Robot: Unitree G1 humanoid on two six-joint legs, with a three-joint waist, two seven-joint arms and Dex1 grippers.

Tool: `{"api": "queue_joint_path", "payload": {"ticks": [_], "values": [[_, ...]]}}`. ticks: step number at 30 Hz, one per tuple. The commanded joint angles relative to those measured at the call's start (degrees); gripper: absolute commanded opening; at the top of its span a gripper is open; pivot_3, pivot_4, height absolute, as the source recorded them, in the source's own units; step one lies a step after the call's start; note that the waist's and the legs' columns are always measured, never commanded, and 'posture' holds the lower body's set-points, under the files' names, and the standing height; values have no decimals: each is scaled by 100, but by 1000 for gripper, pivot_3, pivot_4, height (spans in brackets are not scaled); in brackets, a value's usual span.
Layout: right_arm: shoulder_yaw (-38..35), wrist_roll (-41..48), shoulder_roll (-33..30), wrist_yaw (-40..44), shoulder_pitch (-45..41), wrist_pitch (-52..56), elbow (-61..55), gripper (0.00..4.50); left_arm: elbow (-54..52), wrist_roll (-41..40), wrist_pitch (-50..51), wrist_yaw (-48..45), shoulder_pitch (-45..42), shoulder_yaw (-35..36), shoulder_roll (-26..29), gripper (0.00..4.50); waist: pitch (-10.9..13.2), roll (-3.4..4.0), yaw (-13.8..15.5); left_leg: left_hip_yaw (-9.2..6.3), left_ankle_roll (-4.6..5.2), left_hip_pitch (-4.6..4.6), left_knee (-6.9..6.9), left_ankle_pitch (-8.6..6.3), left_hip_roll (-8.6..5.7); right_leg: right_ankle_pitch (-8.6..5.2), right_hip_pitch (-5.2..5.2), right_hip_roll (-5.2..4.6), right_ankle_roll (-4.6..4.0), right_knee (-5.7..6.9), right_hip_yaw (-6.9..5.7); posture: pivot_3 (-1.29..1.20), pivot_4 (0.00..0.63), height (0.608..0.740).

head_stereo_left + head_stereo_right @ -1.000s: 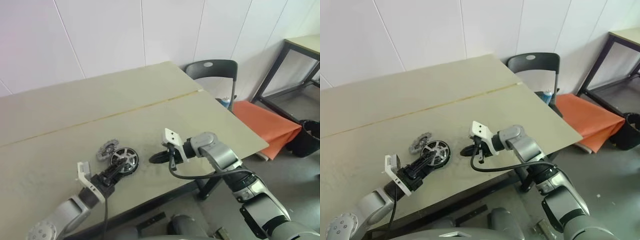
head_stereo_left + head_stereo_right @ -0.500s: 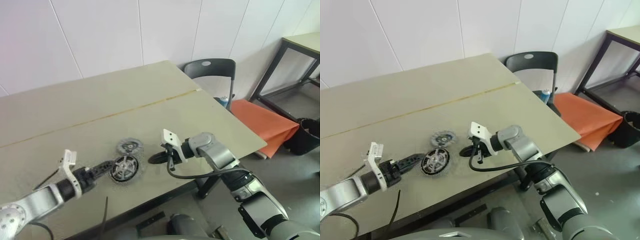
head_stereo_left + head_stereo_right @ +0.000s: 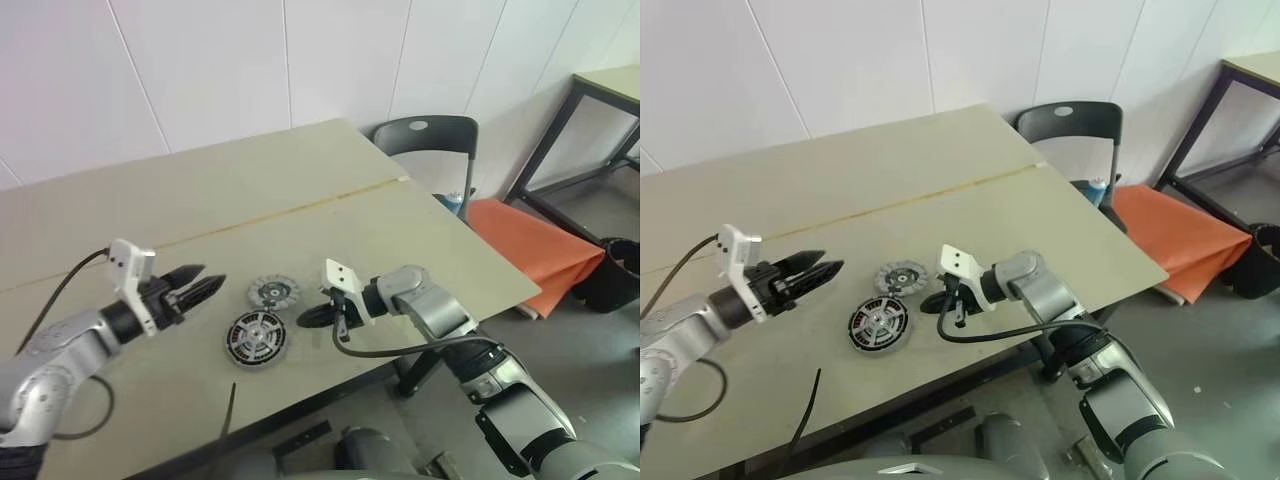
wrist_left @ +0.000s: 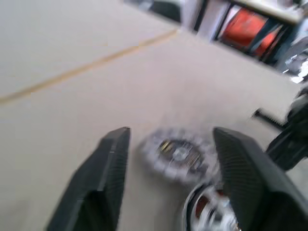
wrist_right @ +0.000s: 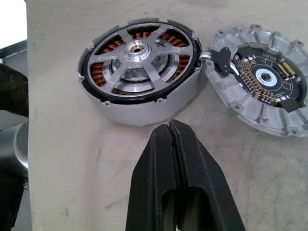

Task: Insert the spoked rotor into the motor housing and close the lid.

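The motor housing (image 3: 258, 340) lies flat near the table's front edge. The spoked rotor (image 5: 138, 65) sits inside it, silver spokes over copper windings. The lid (image 3: 273, 293), a finned silver disc with a circuit board facing up, lies just behind the housing and beside it, joined to it by a short black lead. My left gripper (image 3: 212, 277) hovers above the table to the left of both parts, open and holding nothing. From the right, my right gripper (image 3: 308, 318) rests low on the table, shut and empty, its tip (image 5: 169, 124) a little short of the housing.
The beige table (image 3: 250, 190) has a seam across its middle and open room behind the parts. A dark chair (image 3: 425, 140) stands at its far right corner, an orange mat (image 3: 520, 245) lies on the floor beyond, and a dark-framed table (image 3: 600, 90) is at the right.
My left gripper has let go of the housing, lifted, rolled and drawn back to the left. The lid now lies further right, behind the housing. My right gripper has stayed put.
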Motion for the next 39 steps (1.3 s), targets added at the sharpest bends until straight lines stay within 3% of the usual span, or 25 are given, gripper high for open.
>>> {"api": "queue_joint_path", "payload": {"ticks": [1,6,18,24,27,30,35,39], "values": [[-36,56,30,30,-140,-16,-141,0,-303,414,-326,-455,-143,-422,-229,1688,-1,-1,17,-1,0,-8,0,0,0,1,-5,0,1,0,0,0,0,740],[-60,64,-18,65,-139,-23,-160,0,-352,691,-369,-899,-177,-708,-411,23,-2,-3,63,-9,1,-60,15,0,0,19,-56,3,-14,14,-3,0,0,740],[-53,44,-32,81,-155,-58,-143,0,-171,1697,-407,-1478,324,-1082,-240,23,-2,-3,61,-8,2,-59,16,0,1,11,-56,3,0,14,-4,0,0,740],[-64,27,-51,69,-184,-72,-140,0,498,3110,-646,-1395,678,-1978,88,23,-18,2,70,-9,3,-52,18,0,2,10,-49,3,1,17,-5,0,0,740],[-73,30,-70,79,-199,-76,-132,0,594,3042,-793,-1227,531,-1793,-204,23,-22,24,66,-5,3,-33,15,0,2,2,1,0,4,13,-4,0,0,740],[-67,25,-76,84,-209,-100,-99,0,556,2743,-807,-1199,350,-1526,-507,23,-21,24,76,-7,4,49,17,0,1,-10,46,0,-14,13,-5,0,0,740],[-48,30,-58,114,-214,-134,-67,0,246,1942,-679,-1346,221,-977,-898,23,-8,11,57,-13,5,52,56,2,3,-6,67,6,-8,20,-6,0,0,740],[-36,23,-39,126,-214,-157,-49,0,205,1848,-669,-1450,269,-872,-931,23,-8,6,54,-7,8,34,59,-1,2,-1,53,5,1,19,-6,0,0,740]]}}
